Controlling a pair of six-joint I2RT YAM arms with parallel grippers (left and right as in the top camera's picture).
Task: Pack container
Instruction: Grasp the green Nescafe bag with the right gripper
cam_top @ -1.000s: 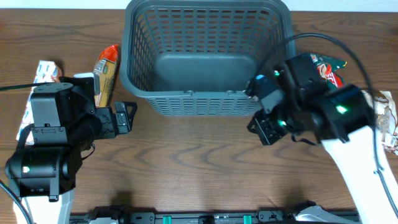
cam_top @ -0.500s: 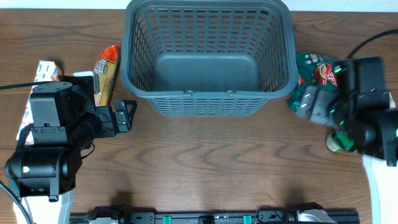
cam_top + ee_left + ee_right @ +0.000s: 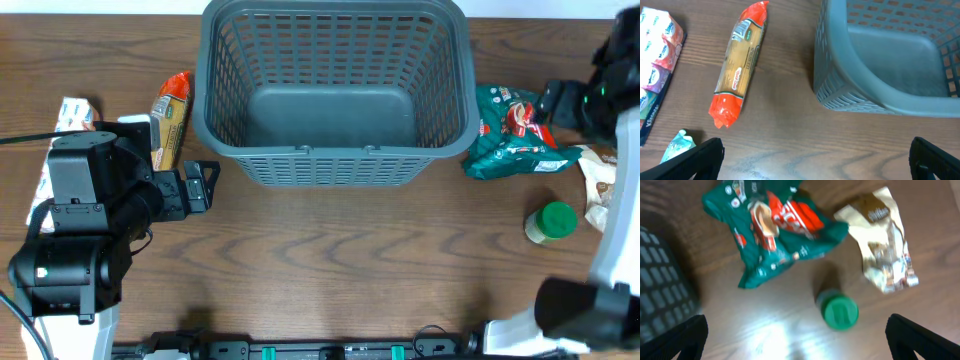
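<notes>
Right gripper (image 3: 800, 341) has swung from in front of the container (image 3: 335, 165) to the far right edge, uncovering one green snack bag (image 3: 515, 135) and one green-lidded jar (image 3: 551, 222). The container sits back-centre on the table (image 3: 330, 260), floor bare. Both claws are spread, pinching nothing; left gripper (image 3: 815, 157) faces one orange-ended pasta packet (image 3: 737, 62), label print unreadable.

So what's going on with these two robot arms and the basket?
Two arms are meant to fill the container, which is empty. The left arm hovers near a pasta packet, jaws open, holding nothing. The right arm hovers over a green snack bag, a green-lidded jar and a pale bag, jaws also open. Nothing is packed yet.
</notes>
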